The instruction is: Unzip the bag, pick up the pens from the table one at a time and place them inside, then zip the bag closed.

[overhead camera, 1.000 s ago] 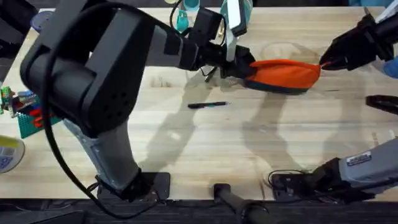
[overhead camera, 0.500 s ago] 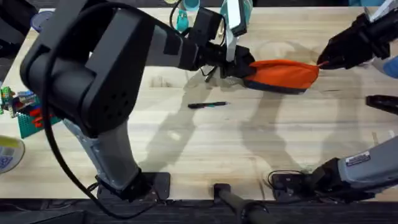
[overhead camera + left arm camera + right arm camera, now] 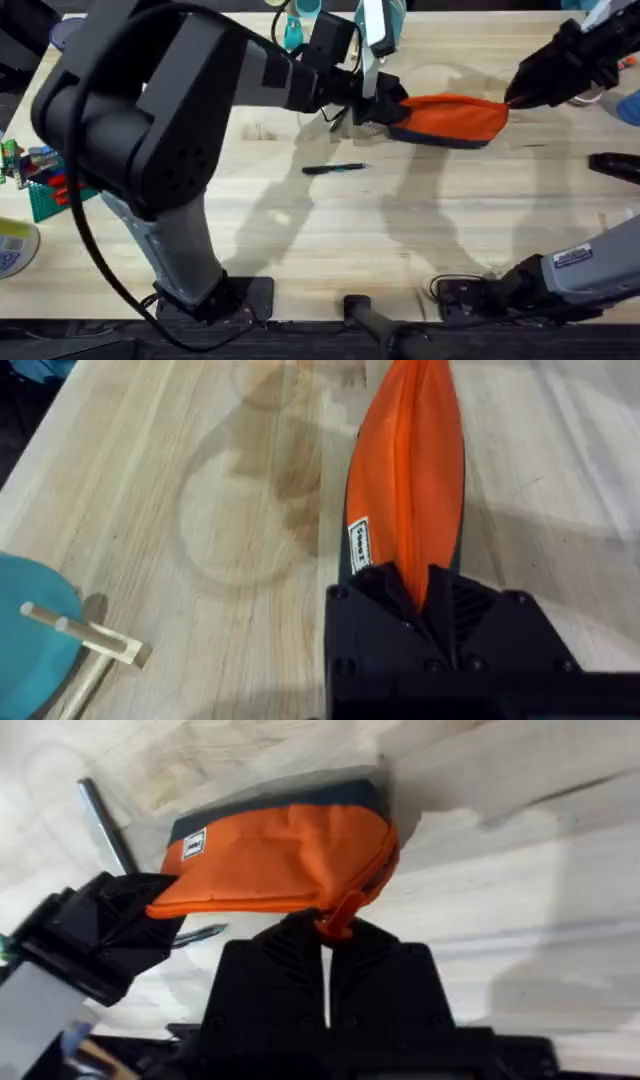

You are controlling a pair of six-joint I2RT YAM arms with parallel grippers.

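The orange bag (image 3: 455,117) lies across the far middle of the table (image 3: 330,240), its navy underside showing. My left gripper (image 3: 388,108) is shut on the bag's left end; the left wrist view shows the bag (image 3: 408,470) running away from the gripper (image 3: 425,585). My right gripper (image 3: 513,98) is shut on the small orange tab (image 3: 338,923) at the bag's right end. A black pen (image 3: 335,169) lies on the table in front of the bag. A grey pen (image 3: 101,815) sticks out beyond the bag's left end.
Green and coloured building blocks (image 3: 40,180) sit at the left edge, a tape roll (image 3: 10,245) at the lower left. A black object (image 3: 615,165) lies at the right edge. Teal items (image 3: 295,28) stand at the back. A pale wooden stick (image 3: 85,640) lies near the left gripper.
My right gripper has shifted slightly left and farther back, carrying the bag's right-end tab with it. The left gripper and the black pen have stayed put.
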